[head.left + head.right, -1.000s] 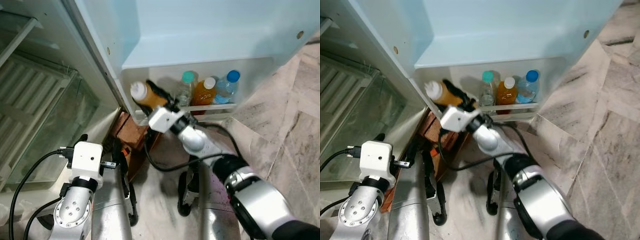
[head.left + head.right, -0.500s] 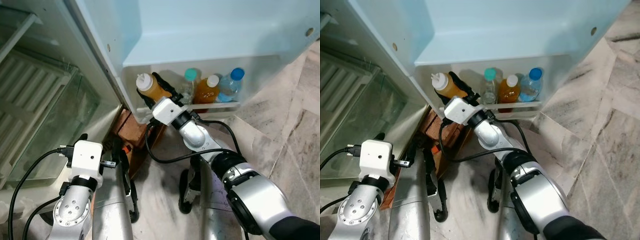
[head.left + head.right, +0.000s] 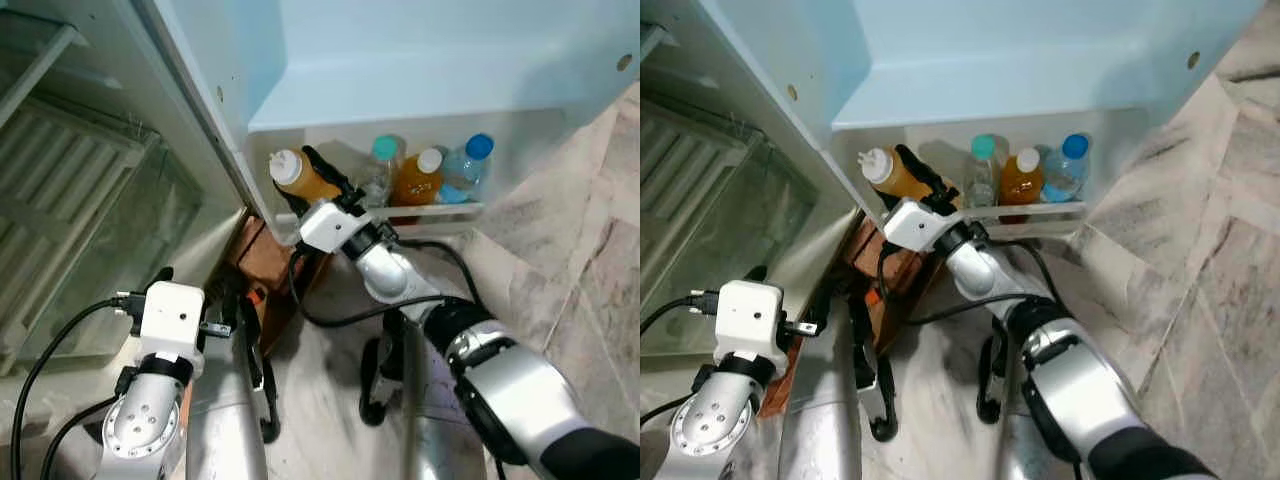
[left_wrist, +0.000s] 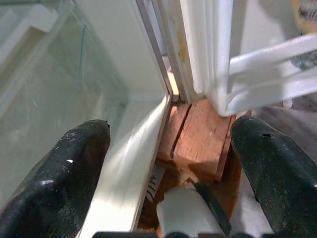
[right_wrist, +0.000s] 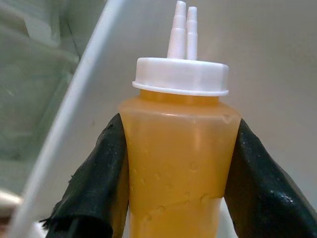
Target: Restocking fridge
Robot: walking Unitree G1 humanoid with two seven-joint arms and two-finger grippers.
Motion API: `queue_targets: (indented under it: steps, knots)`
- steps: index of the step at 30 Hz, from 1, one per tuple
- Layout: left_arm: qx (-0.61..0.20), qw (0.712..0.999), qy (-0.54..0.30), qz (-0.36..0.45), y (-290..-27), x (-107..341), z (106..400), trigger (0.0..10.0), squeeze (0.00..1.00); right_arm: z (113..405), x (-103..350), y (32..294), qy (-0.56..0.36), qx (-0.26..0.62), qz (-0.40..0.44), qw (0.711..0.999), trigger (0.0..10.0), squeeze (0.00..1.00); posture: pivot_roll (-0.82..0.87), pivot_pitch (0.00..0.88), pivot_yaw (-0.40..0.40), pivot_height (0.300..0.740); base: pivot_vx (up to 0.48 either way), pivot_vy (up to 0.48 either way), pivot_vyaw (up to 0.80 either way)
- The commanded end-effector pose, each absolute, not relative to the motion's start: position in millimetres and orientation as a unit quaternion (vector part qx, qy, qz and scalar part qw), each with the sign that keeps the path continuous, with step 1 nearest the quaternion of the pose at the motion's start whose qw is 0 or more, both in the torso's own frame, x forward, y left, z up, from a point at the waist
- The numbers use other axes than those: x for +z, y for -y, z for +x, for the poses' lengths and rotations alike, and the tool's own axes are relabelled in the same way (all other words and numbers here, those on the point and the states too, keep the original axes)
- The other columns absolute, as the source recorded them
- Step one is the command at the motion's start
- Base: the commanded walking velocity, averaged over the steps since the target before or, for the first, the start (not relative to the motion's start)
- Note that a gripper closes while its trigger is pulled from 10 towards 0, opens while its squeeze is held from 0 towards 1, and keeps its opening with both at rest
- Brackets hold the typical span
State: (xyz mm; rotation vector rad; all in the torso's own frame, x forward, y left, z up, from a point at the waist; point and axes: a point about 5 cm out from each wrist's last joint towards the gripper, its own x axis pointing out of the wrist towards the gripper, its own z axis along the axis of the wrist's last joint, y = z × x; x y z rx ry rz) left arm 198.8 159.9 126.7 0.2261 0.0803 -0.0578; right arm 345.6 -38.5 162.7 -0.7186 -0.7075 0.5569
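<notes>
My right gripper (image 3: 315, 182) is shut on an orange sauce squeeze bottle (image 3: 300, 177) with a white nozzle cap (image 5: 180, 74), holding it tilted at the left end of the fridge door's bottom shelf (image 3: 440, 212). Black fingers (image 5: 96, 173) press both sides of the bottle. Further right on the shelf stand a clear bottle with a teal cap (image 3: 381, 166), an orange juice bottle with a white cap (image 3: 416, 177) and a water bottle with a blue cap (image 3: 466, 170). My left gripper (image 4: 171, 163) hangs low and open near the fridge's base.
The open fridge door (image 3: 420, 60) rises above the shelf. A glass crisper drawer (image 3: 110, 230) sits inside the fridge at left. A brown wooden block (image 4: 200, 139) lies under the fridge corner. Marble floor tiles (image 3: 590, 280) spread to the right.
The right gripper with the sauce bottle has stayed at the shelf's left end, shifting only slightly. One second ago the bottle was at about the same height and tilt. The left arm has not moved.
</notes>
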Motion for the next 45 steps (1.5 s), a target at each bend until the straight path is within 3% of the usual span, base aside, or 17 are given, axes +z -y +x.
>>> queue_targets:
  steps: [1,6,11,18,23,29,30,31,45]
  knots:
    - [-0.027,0.991,-0.057,0.117,-164,122,193,10.0,0.0,340,163,27,0.358,0.284,-0.355,0.816,10.0,0.0,0.29,0.437,0.07,0.522,0.0,0.0,0.0]
    - [-0.029,0.991,-0.058,0.116,-160,121,195,10.0,0.0,344,161,24,0.331,0.276,-0.347,0.833,10.0,0.0,0.29,0.432,0.062,0.522,0.0,0.0,0.0]
    - [-0.031,0.992,-0.055,0.113,-158,121,199,10.0,0.0,352,144,33,0.225,0.26,-0.291,0.893,10.0,0.0,0.29,0.432,0.057,0.522,0.0,0.0,0.0]
    - [-0.03,0.992,-0.056,0.113,-157,120,199,10.0,0.0,355,126,46,0.14,0.236,-0.244,0.93,10.0,0.0,0.29,0.424,0.049,0.522,0.0,0.0,0.0]
    - [-0.029,0.992,-0.053,0.114,-157,120,200,10.0,0.0,356,127,51,0.148,0.232,-0.252,0.928,10.0,0.0,0.29,0.42,0.047,0.522,0.0,0.0,0.0]
    - [-0.031,0.992,-0.055,0.113,-157,118,204,10.0,0.0,363,121,65,0.088,0.207,-0.22,0.949,10.0,0.0,0.27,0.409,0.049,0.522,0.0,0.0,0.0]
    - [-0.031,0.992,-0.055,0.113,-157,118,204,10.0,0.0,363,121,66,0.082,0.204,-0.215,0.952,10.0,0.25,0.27,0.407,0.053,0.522,0.0,0.0,0.0]
    - [-0.033,0.992,-0.054,0.114,-157,118,206,10.0,0.0,365,121,69,0.076,0.196,-0.209,0.955,10.0,1.0,0.27,0.403,0.055,0.522,0.0,0.0,0.0]
    - [-0.037,0.991,-0.042,0.118,-156,118,220,10.0,0.0,370,144,67,0.12,0.219,-0.187,0.95,10.0,1.0,0.25,0.347,0.057,0.522,0.0,0.0,0.0]
